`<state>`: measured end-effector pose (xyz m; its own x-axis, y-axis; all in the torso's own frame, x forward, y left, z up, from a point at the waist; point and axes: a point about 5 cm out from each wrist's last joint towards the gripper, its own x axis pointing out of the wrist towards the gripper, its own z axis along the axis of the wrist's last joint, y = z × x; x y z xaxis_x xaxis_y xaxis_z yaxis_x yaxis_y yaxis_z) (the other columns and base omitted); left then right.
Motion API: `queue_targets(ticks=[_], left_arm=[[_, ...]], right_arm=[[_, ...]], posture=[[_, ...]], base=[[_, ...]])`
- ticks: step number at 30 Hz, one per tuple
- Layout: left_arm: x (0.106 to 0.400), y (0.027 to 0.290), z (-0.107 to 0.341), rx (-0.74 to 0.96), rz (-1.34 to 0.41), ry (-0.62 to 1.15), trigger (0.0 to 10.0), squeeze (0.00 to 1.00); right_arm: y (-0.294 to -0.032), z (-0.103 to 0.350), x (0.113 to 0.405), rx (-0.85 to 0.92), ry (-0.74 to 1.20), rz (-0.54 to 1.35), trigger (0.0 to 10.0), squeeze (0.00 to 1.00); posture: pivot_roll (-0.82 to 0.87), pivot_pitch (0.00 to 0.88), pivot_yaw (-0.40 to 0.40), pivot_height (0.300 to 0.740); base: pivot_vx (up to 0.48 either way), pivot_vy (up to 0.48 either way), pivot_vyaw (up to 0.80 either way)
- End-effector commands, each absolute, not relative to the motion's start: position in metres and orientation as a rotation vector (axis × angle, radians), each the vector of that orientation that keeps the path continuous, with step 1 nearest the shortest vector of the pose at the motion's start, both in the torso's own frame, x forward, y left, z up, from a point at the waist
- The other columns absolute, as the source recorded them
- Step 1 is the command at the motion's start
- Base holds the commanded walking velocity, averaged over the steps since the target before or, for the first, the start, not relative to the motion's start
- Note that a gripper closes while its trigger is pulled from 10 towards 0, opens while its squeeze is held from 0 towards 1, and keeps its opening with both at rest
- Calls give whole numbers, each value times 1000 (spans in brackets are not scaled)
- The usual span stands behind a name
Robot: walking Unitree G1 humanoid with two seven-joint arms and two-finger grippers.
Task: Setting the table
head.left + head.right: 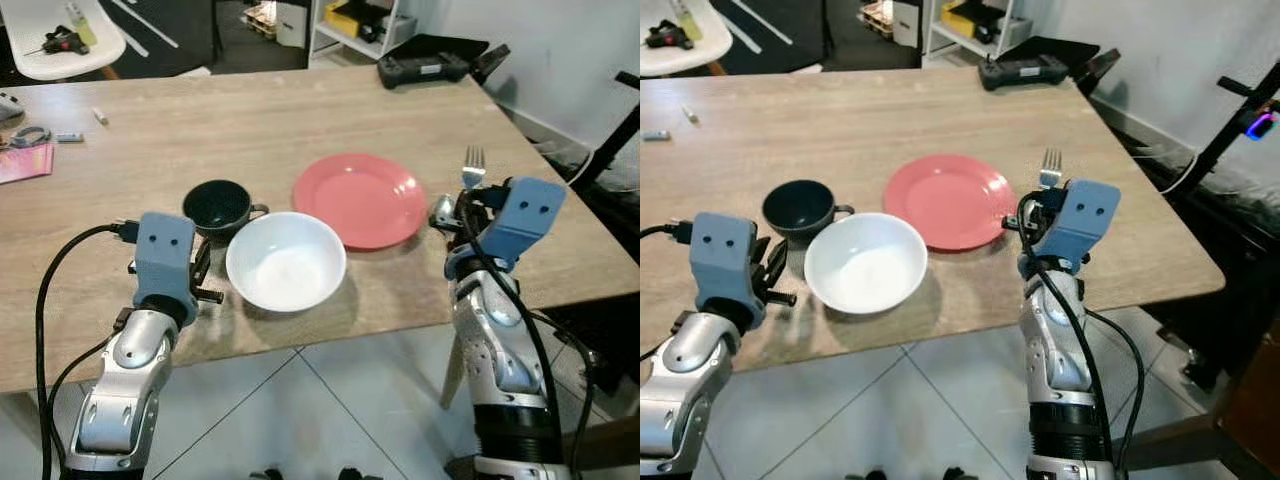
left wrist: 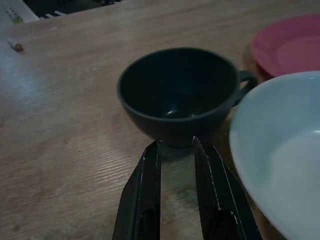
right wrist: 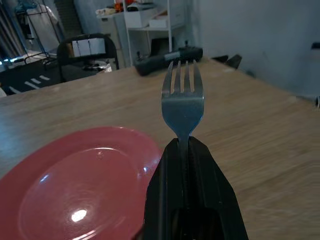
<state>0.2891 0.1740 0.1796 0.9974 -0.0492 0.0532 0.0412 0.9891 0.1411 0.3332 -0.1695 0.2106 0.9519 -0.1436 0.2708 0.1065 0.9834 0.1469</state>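
A silver metal fork (image 3: 182,100) is held nearly level in the right gripper (image 3: 186,150), whose black fingers are closed tight on the handle, tines pointing forward. The gripper is poised above the light wooden table (image 1: 300,110), just beside the right edge of the round pink plate (image 1: 360,198). On the left, the left gripper (image 2: 175,150) is lowered to the table with its two fingers only slightly parted and nothing between them; the tips are aimed at the near side of the dark green ceramic cup (image 2: 177,95), very close to it, though contact cannot be confirmed. The cup stands just beside the white round bowl (image 1: 286,260), which sits at the near edge of the table, between the cup and the plate.

The step in hand is judged to be the placing of the fork. For that, the fork would only have to be lowered onto the bare wood to the right of the plate, clear of its rim, before the fingers are released. A small risk of the handle knocking the plate is foreseen.
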Motion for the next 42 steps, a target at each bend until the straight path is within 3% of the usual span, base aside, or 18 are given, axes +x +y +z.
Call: queue_targets(ticks=[1, 10, 20, 23, 33, 42], left_arm=[[286, 177, 175, 147, -38, -36, 10000, 0], [281, 180, 173, 141, -37, -18, 10000, 0], [269, 181, 172, 133, -52, 0, 10000, 0], [262, 182, 171, 135, -60, 11, 10000, 0], [238, 188, 168, 157, -58, 65, 10000, 0], [242, 182, 169, 157, -96, 70, 10000, 0]], right_arm=[[-166, 207, 338, 57, -242, -101, 10000, 0], [-174, 197, 358, -87, -106, -46, 10000, 0], [-208, 208, 399, -178, 8, -174, 10000, 0], [-215, 202, 400, -184, 46, -147, 10000, 0], [-274, 200, 390, -207, 93, -267, 10000, 0], [-279, 188, 385, -203, 118, -217, 10000, 0]], posture=[[110, 118, 40, 740], [120, 127, 45, 740], [173, 160, 40, 740], [190, 175, 40, 740], [256, 219, 53, 740], [232, 192, 68, 740]], base=[[0, 0, 0], [0, 0, 0], [0, 0, 0], [0, 0, 0], [0, 0, 0], [0, 0, 0]])
